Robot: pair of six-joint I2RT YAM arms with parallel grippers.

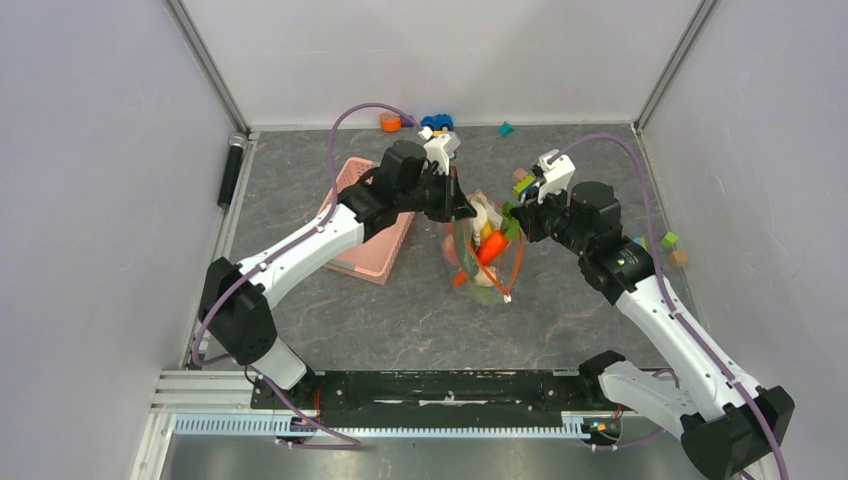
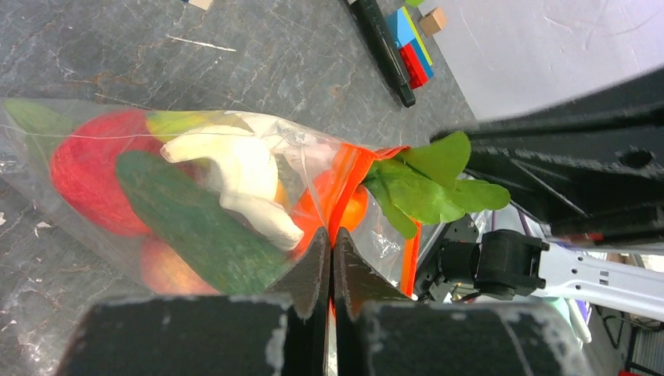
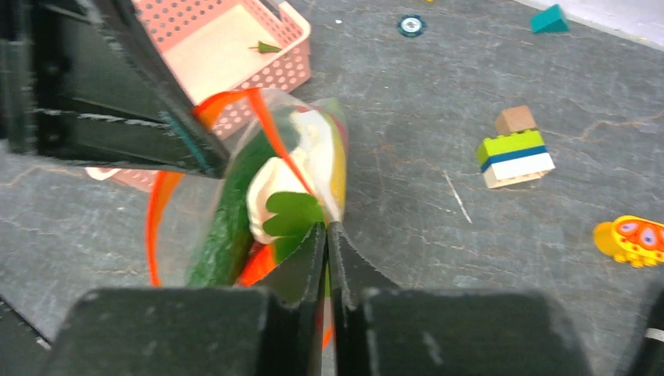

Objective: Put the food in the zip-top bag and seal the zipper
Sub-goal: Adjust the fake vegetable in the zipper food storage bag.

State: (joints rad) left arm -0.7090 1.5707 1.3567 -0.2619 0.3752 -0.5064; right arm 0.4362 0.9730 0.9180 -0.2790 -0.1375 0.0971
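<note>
From above, we are looking at the zip-top bag (image 1: 484, 252) lying near the middle of the worktop (image 1: 400, 320), just beside the pink basket (image 1: 368, 222), with the food (image 1: 487, 248) already inside it. Our left gripper (image 1: 458, 205) is meeting the bag's far-left rim and our right gripper (image 1: 514, 215) its far-right rim, so the mouth is running between the two, about equally near each arm.

Through the left wrist camera, we are seeing our left gripper (image 2: 330, 262) pressed together on the orange-red zipper (image 2: 344, 184); the carrot leaves (image 2: 431, 184) are poking out past it.

Through the right wrist camera, our right gripper (image 3: 326, 262) is looking pressed together at the opposite rim, probably pinching plastic, though we cannot tell for certain. The zipper (image 3: 160, 211) is looping open towards the left arm, so sealing is not yet done.
</note>
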